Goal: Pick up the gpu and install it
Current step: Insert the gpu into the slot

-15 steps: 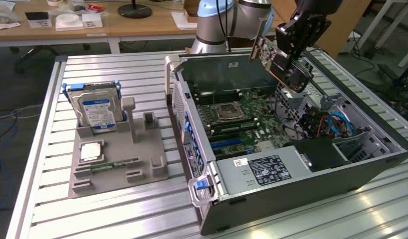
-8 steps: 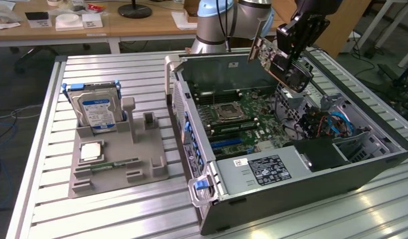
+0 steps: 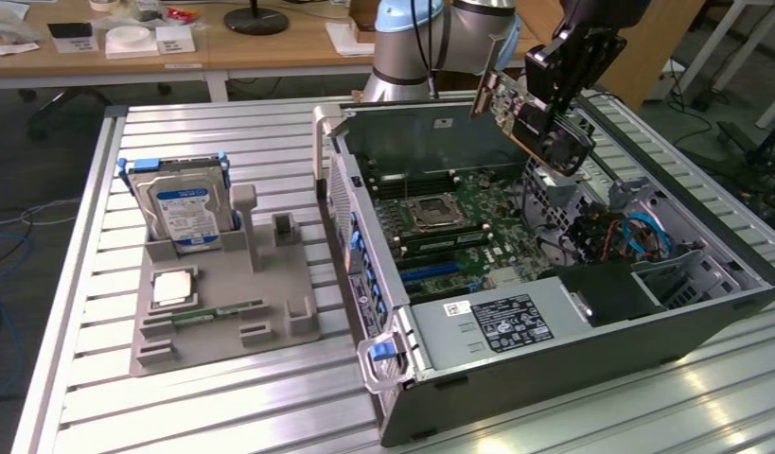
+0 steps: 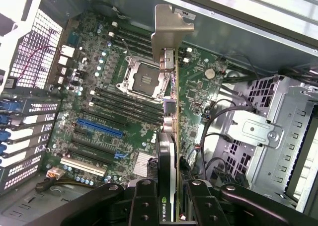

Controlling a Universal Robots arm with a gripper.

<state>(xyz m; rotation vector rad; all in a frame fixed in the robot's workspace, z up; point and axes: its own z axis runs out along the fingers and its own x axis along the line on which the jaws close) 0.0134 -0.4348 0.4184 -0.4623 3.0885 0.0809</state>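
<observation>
The gripper [image 3: 557, 83] is clenching the gpu [image 3: 538, 123] in the upper right of the exterior view, holding the black card tilted in the air above the open computer case [image 3: 576, 359]. From the wrist camera the card is hanging edge-on over the board, its metal bracket [image 4: 168, 30] at the end far from the claw. Inside the case a green motherboard [image 3: 457, 236] is lying flat, carrying a processor socket [image 3: 431, 212], with blue cables [image 3: 640, 232] showing toward the frame's right. At the left of the frame, a grey holder [image 3: 273, 331] is carrying an upright hard drive [image 3: 185, 216], a memory stick [image 3: 220, 311] and what may be a processor chip [image 3: 174, 284].
</observation>
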